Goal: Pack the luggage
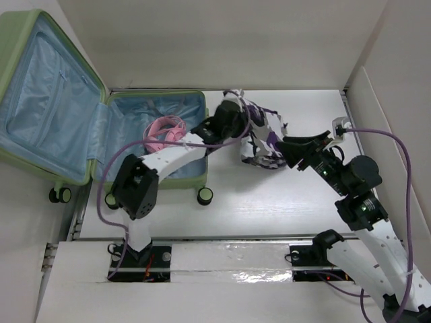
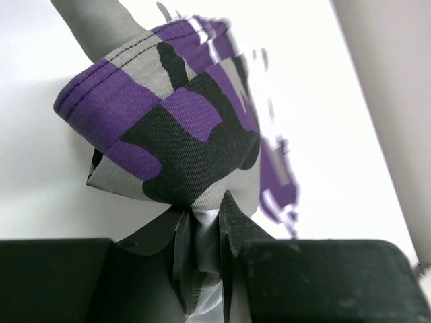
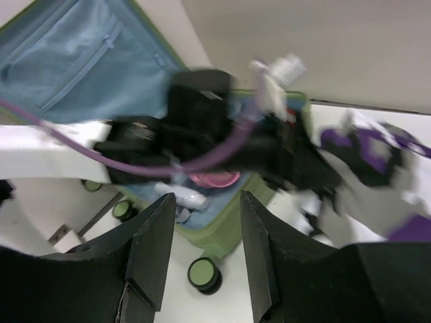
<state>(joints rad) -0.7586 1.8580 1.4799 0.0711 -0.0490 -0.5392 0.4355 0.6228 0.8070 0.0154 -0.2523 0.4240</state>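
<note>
The pale green suitcase [image 1: 40,168] lies open at the left, blue lining up, with a pink item [image 1: 163,132] in its near shell. My left gripper [image 1: 239,116] is shut on a purple, black and grey camouflage garment [image 1: 264,138], lifted just right of the suitcase; in the left wrist view the cloth [image 2: 175,128] bunches above the closed fingers [image 2: 232,219]. My right gripper [image 1: 288,153] is open and empty beside the garment's right side. In the right wrist view its open gripper [image 3: 205,245] frames the suitcase edge [image 3: 225,229] and a wheel [image 3: 203,272].
Suitcase wheels [image 1: 205,195] stand on the white table in front of the shell. White walls enclose the back and right [image 1: 384,121]. Purple cables [image 1: 397,155] loop from both arms. The open lid [image 1: 47,94] leans at the far left.
</note>
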